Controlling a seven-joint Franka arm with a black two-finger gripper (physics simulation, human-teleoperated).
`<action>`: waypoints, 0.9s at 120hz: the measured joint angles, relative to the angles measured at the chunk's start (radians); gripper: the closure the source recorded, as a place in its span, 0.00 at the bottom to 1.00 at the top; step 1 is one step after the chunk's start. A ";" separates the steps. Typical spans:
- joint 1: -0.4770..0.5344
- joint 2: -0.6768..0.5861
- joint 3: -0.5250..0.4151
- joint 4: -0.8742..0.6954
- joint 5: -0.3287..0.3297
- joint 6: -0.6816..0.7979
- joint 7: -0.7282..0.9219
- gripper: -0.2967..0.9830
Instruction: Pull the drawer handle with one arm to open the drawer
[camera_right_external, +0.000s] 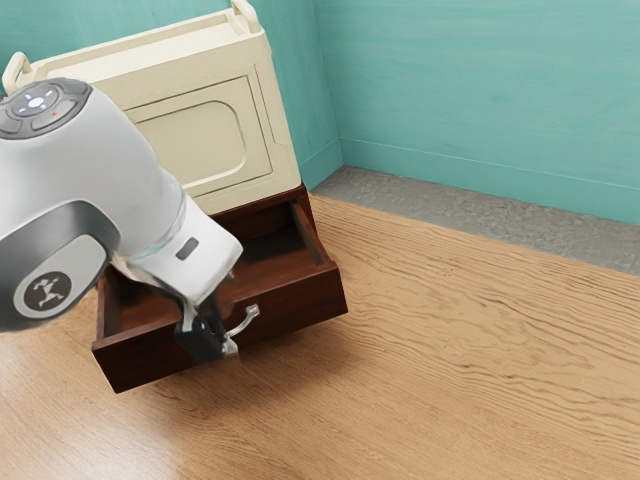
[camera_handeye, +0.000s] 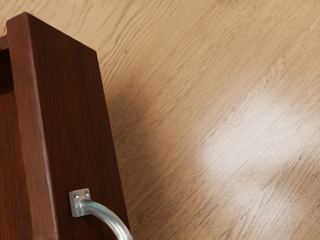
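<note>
Open drawer (camera_right_external: 305, 303), front handle (camera_handeye: 106, 214), wood surface (camera_right_external: 470, 350) past its edges

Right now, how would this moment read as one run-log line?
drawer: open, interior exposed | handle: curved metal, on drawer front | gripper: at handle, grip unclear

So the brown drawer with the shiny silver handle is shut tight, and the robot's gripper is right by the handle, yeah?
Not quite: the brown drawer isn't shut. It's pulled open, and the exterior view shows its hollow inside. The rest is right: its handle is shiny silver, and the gripper is right by it.
</note>
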 joint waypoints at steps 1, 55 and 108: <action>0.000 0.002 0.000 0.006 -0.004 -0.005 -0.001 0.25; 0.025 0.453 0.150 0.482 -0.071 -0.259 -0.043 0.23; 0.009 0.468 0.154 0.515 -0.073 -0.298 -0.051 0.23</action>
